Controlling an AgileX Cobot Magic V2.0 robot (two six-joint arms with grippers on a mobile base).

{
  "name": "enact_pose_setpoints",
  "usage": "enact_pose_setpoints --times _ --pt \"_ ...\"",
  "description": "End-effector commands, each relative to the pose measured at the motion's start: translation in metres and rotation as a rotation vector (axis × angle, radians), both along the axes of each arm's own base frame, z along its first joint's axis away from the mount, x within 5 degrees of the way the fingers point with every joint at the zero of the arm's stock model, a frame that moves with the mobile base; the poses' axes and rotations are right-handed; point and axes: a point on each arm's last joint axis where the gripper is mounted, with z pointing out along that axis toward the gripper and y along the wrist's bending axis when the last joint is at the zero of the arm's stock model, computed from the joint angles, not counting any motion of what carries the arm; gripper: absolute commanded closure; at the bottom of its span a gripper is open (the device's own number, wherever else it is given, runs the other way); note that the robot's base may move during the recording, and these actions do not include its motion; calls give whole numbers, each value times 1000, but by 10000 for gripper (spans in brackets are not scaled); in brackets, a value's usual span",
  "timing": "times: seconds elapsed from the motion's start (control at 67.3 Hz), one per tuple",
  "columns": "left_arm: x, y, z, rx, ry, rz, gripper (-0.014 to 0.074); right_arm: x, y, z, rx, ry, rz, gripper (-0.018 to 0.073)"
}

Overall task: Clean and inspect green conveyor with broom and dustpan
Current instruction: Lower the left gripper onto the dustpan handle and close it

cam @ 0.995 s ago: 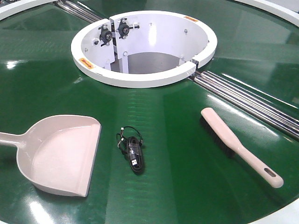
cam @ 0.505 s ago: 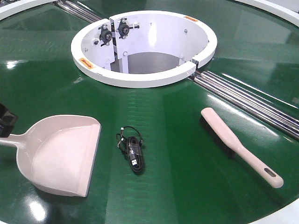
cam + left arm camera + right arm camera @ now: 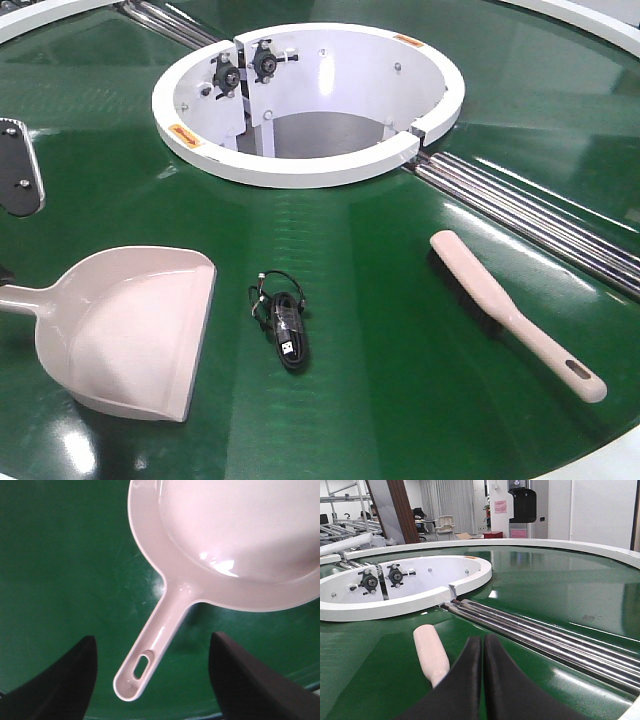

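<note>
The left end effector is showing at the far left edge of the front view as a dark plate; in the left wrist view its two black fingers are standing spread wide, one on each side of a handle and touching nothing. That handle belongs to the pale beige-pink plastic scoop-shaped dustpan, which is lying flat on the glossy dark-green circular conveyor; its straight handle, slotted at the end, is pointing left and its wide flat lip is facing right. Just right of the lip, apart from it, a small coiled black cable with a USB plug is resting on the belt. Behind, at centre, the white central ring is rising from the belt. To the right the long slim beige-pink plastic broom is lying diagonally, dark bristles underneath and slotted handle end toward the near right; the steel rollers are running diagonally behind it. The right end effector is hanging with its fingers pressed together on nothing, well above the belt and short of the broom.
</note>
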Motion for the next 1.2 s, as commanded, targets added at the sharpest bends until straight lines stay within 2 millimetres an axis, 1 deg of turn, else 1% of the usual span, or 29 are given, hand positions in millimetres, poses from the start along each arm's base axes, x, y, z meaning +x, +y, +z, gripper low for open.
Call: enact_pose_setpoints --times 0.0,0.148,0.342,0.505,0.653,0.742,1.01,1.188 --pt "8 2 13 15 -85 -19 136 -1 0 4 -11 -82 -7 569" --pt "23 11 4 26 -65 -5 136 -1 0 4 -11 -82 -7 569" --pt "33 24 -13 58 -3 -18 136 -1 0 4 -11 -82 -7 569" --pt "40 22 -27 73 58 -132 136 -1 0 4 -11 -82 -7 569" --pt "44 18 -46 87 167 -299 136 -1 0 4 -11 -82 -7 569" --pt "45 18 -54 102 221 -352 141 -1 0 4 -11 -82 -7 569" --pt "53 21 -67 133 256 -366 181 -1 0 4 -11 -82 -7 569" --pt "58 26 -75 155 262 -364 181 -1 0 4 -11 -82 -7 569"
